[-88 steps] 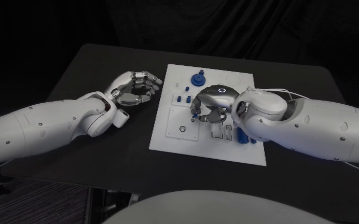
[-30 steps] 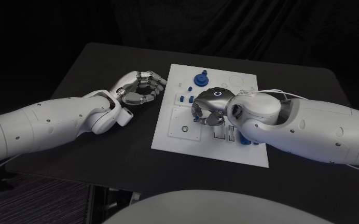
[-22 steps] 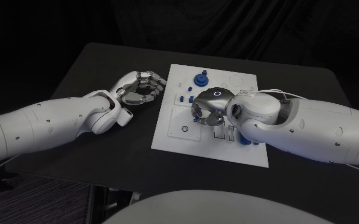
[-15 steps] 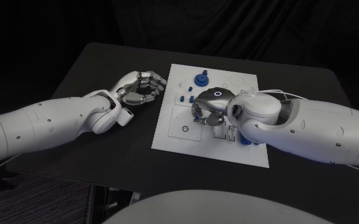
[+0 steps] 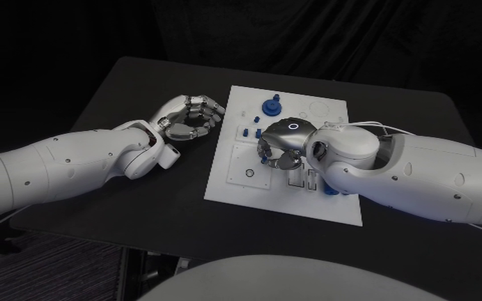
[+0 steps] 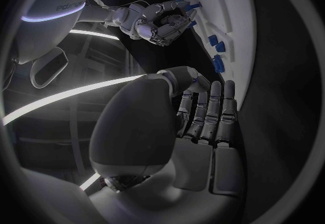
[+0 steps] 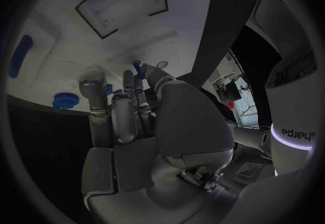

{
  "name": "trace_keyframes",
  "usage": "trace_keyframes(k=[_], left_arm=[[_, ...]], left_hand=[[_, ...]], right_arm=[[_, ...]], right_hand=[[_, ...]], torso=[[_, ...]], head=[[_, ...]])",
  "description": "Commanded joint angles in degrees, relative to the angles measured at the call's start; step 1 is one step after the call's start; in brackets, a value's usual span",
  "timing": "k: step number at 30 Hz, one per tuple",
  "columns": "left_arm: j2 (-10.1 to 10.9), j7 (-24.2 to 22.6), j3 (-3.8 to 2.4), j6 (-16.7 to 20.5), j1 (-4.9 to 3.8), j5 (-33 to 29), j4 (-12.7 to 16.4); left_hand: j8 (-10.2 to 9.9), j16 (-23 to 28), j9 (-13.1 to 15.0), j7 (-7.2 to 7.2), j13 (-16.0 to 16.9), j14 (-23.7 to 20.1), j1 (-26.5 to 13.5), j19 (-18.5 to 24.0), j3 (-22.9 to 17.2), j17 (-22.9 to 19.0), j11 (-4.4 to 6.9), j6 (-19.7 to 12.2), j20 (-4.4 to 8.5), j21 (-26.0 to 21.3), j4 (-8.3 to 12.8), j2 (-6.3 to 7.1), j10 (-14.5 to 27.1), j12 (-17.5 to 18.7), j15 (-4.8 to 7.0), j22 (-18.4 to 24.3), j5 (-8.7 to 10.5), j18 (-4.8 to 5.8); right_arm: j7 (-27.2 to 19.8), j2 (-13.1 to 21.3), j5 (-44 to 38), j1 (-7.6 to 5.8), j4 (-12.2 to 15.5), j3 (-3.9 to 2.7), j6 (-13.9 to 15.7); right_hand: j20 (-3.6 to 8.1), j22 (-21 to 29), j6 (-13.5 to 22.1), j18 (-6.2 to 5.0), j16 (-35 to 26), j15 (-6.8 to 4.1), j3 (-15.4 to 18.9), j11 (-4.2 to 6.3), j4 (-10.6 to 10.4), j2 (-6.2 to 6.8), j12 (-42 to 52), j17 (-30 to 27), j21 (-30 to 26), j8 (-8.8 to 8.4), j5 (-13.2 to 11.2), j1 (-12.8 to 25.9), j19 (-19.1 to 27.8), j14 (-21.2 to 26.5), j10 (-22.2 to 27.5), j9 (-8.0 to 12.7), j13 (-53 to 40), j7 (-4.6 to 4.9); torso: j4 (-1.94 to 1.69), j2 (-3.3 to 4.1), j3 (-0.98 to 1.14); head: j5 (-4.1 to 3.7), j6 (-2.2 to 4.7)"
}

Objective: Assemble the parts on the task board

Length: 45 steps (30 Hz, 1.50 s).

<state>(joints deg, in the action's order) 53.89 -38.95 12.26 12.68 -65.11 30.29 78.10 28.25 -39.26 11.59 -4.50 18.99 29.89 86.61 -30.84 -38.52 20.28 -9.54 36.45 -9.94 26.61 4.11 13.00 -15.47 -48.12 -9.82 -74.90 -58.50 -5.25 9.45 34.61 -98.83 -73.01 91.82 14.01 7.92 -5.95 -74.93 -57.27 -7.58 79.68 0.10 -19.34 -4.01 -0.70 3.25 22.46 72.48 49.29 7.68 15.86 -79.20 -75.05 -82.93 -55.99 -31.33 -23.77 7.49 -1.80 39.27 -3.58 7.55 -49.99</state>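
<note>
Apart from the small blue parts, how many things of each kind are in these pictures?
White arms: 2, left arm, right arm
Silver hands: 2, left hand, right hand pinching a blue part
White task board: 1
Black table: 1
Total: 6

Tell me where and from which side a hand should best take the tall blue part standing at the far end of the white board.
Probably from straight above, pinching the tall blue part. It stands upright behind a wider round blue gear, with bare task board on its other sides. The right hand pinches a small blue part; the left hand is curled, holding nothing.
</note>
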Motion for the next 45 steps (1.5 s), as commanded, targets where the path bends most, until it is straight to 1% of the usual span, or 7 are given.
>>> trace_keyframes(k=[1, 6, 11, 22, 25, 29, 45], left_arm=[[-0.07, -7.92, -0.05, -0.61, 0.13, -0.01, 0.03], [-0.14, -7.86, -0.05, -0.69, 0.15, -0.01, -0.05], [-0.23, -7.82, -0.05, -0.74, 0.17, -0.01, -0.11], [-0.24, -7.71, -0.05, -0.84, 0.19, -0.01, -0.06], [-0.23, -7.66, -0.05, -0.88, 0.19, -0.01, -0.04], [-0.23, -7.59, -0.05, -0.92, 0.19, -0.01, -0.04], [-0.29, -7.50, -0.05, -1.01, 0.20, -0.01, -0.14]], left_hand=[[0.10, -0.19, 0.08, -0.11, 0.06, -0.30, 0.49, 0.14, -0.33, 0.05, -0.11, -0.25, -0.23, 0.18, 0.15, 0.05, 0.34, -0.28, -0.12, -1.64, 0.40, 0.50], [0.11, -0.19, 0.08, -0.12, 0.06, -0.30, 0.50, 0.14, -0.34, 0.05, -0.11, -0.25, -0.23, 0.19, 0.16, 0.04, 0.35, -0.28, -0.12, -1.64, 0.40, 0.50], [0.11, -0.19, 0.08, -0.12, 0.06, -0.30, 0.50, 0.14, -0.34, 0.05, -0.11, -0.25, -0.23, 0.19, 0.16, 0.04, 0.35, -0.28, -0.12, -1.64, 0.40, 0.50], [0.12, -0.19, 0.10, -0.20, 0.07, -0.32, 0.57, 0.16, -0.41, 0.04, -0.12, -0.25, -0.25, 0.26, 0.19, -0.01, 0.43, -0.29, -0.17, -1.64, 0.48, 0.53], [0.13, -0.19, 0.10, -0.22, 0.08, -0.32, 0.60, 0.15, -0.44, 0.04, -0.12, -0.25, -0.25, 0.29, 0.21, -0.03, 0.45, -0.29, -0.18, -1.64, 0.51, 0.53], [0.13, -0.20, 0.11, -0.24, 0.08, -0.32, 0.61, 0.15, -0.45, 0.03, -0.12, -0.25, -0.25, 0.31, 0.22, -0.04, 0.46, -0.30, -0.19, -1.64, 0.52, 0.53], [0.14, -0.21, 0.12, -0.30, 0.09, -0.31, 0.68, 0.15, -0.50, 0.03, -0.12, -0.25, -0.26, 0.38, 0.26, -0.06, 0.50, -0.31, -0.23, -1.65, 0.57, 0.55]], right_arm=[[0.60, 0.08, -0.42, 0.10, 0.26, -0.04, 1.40], [0.51, 0.10, -0.42, 0.11, 0.28, -0.04, 1.50], [0.35, 0.03, -0.42, 0.12, -0.08, -0.04, 2.04], [-0.48, -0.44, -0.42, 0.15, -0.87, -0.03, 3.52], [-0.57, -0.55, -0.42, 0.19, -1.08, -0.03, 3.56], [-0.60, -0.60, -0.33, 0.26, -1.23, -0.03, 3.46], [-0.56, -0.25, 0.77, 0.42, -0.52, -0.03, 3.76]], right_hand=[[-0.11, -5.95, -0.14, 0.70, 0.28, 0.00, -0.08, -0.27, -0.20, 0.09, -0.20, 0.19, 0.26, 0.30, 0.39, 0.60, -0.43, -0.45, 0.16, -0.05, 0.08, -0.17], [-0.12, -5.97, -0.13, 0.71, 0.34, -0.01, -0.09, -0.27, -0.18, 0.10, -0.21, 0.28, 0.37, 0.28, 0.38, 0.61, -0.48, -0.50, 0.16, -0.04, 0.09, -0.17], [-0.12, -5.97, -0.13, 0.71, 0.34, -0.01, -0.09, -0.27, -0.18, 0.10, -0.21, 0.28, 0.37, 0.28, 0.38, 0.61, -0.48, -0.50, 0.16, -0.04, 0.09, -0.17], [-0.12, -6.03, -0.13, 0.75, 0.52, 0.00, -0.13, -0.28, -0.16, 0.08, -0.28, 0.56, 0.63, 0.21, 0.39, 0.67, -0.61, -0.64, 0.20, -0.01, 0.11, -0.16], [-0.12, -6.03, -0.13, 0.75, 0.52, 0.00, -0.13, -0.28, -0.16, 0.08, -0.28, 0.56, 0.63, 0.21, 0.39, 0.67, -0.61, -0.64, 0.20, -0.01, 0.11, -0.16], [-0.12, -6.03, -0.13, 0.75, 0.52, 0.00, -0.13, -0.28, -0.16, 0.08, -0.28, 0.56, 0.63, 0.21, 0.39, 0.67, -0.61, -0.64, 0.20, -0.01, 0.11, -0.16], [-0.12, -6.08, -0.16, 0.78, 0.61, 0.00, -0.20, -0.27, -0.08, 0.04, -0.32, 0.67, 0.87, 0.17, 0.39, 0.64, -0.73, -0.72, 0.20, 0.01, 0.13, -0.17]], torso=[[0.03, 0.01, 0.00], [-0.01, 0.00, -0.01], [0.05, 0.03, 0.05], [0.11, 0.07, -0.02], [0.03, 0.00, -0.02], [-0.06, -0.01, -0.01], [-0.08, -0.09, -0.05]], head=[[-0.06, -0.01], [-0.19, -0.01], [-0.33, -0.01], [-0.28, -0.01], [-0.19, -0.01], [-0.34, -0.01], [-0.20, -0.01]])
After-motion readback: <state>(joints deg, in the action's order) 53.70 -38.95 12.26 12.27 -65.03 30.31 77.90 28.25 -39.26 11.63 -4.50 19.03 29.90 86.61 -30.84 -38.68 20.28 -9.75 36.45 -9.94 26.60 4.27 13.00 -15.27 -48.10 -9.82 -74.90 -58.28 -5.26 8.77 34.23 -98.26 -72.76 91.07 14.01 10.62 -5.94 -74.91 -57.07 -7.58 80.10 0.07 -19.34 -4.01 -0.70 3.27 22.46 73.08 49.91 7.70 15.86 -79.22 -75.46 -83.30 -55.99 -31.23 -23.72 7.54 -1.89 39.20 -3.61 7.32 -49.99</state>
